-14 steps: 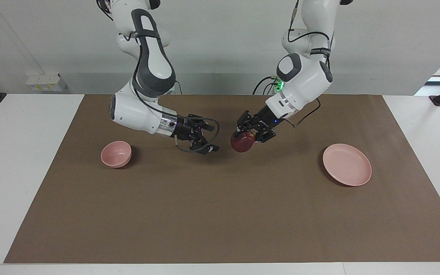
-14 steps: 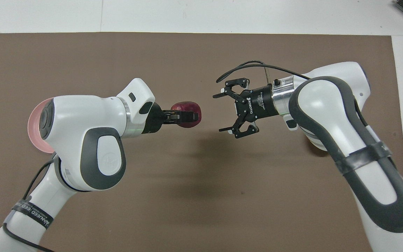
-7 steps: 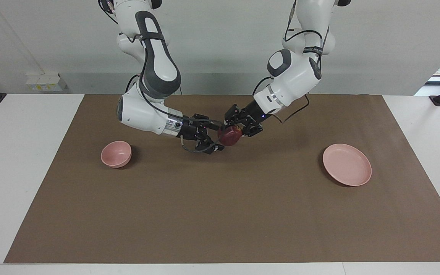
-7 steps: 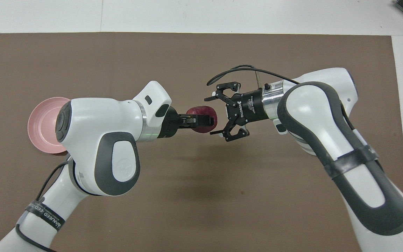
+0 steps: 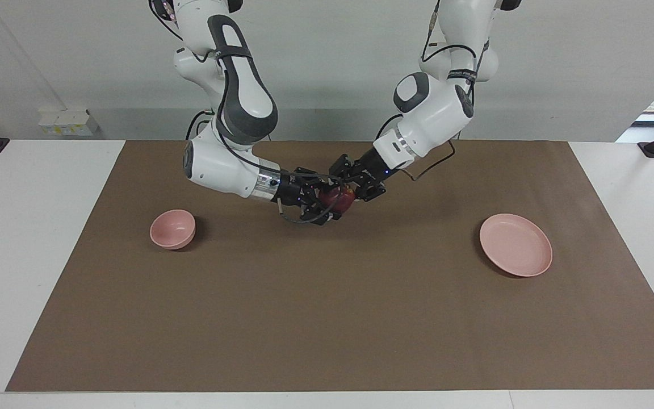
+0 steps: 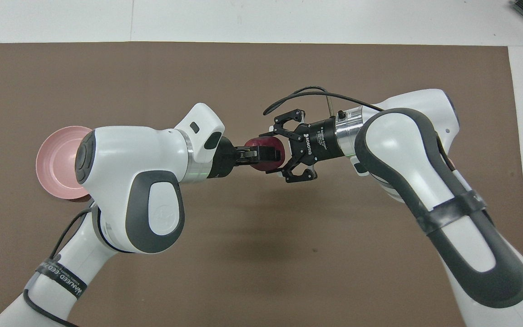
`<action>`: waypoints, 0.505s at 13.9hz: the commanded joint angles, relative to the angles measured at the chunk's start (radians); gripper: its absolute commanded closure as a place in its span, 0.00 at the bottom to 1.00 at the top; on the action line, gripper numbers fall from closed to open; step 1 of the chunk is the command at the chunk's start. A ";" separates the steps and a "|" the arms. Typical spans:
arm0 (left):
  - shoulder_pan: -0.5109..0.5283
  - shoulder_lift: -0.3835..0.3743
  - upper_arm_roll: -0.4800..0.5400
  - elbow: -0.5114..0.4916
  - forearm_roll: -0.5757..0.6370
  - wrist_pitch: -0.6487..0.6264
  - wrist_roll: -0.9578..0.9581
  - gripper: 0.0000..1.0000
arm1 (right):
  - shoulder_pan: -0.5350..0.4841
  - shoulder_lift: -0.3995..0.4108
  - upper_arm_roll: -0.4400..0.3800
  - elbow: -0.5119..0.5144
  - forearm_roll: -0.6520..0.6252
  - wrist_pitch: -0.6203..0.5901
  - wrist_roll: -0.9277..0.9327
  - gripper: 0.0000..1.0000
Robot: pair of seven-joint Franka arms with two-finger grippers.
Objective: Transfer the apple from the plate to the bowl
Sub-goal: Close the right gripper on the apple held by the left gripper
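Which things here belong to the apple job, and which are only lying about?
Job: apple, in the air, held by left gripper, right gripper at it; plate; bowl.
Lying about: brown mat; white box by the wall.

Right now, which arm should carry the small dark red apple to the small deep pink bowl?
Likely right. The right claw is at the dark red apple that the left claw holds, and the deep pink bowl sits toward the right arm's end.

The apple (image 5: 338, 200) is dark maroon red. The bowl (image 5: 172, 229) and plate (image 5: 515, 245) are plain pale pink. A brown mat (image 5: 327, 318) covers the white table (image 5: 20, 227).
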 commanded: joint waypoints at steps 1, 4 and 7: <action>-0.004 0.003 -0.009 0.012 -0.034 -0.004 -0.015 1.00 | -0.015 -0.007 0.008 -0.006 0.040 0.014 -0.043 1.00; -0.004 0.003 -0.007 0.012 -0.033 0.002 -0.012 0.55 | -0.024 -0.006 0.006 -0.005 0.040 0.012 -0.060 1.00; -0.007 0.003 -0.007 0.012 -0.032 0.013 -0.014 0.00 | -0.024 -0.006 0.006 -0.007 0.028 0.014 -0.071 1.00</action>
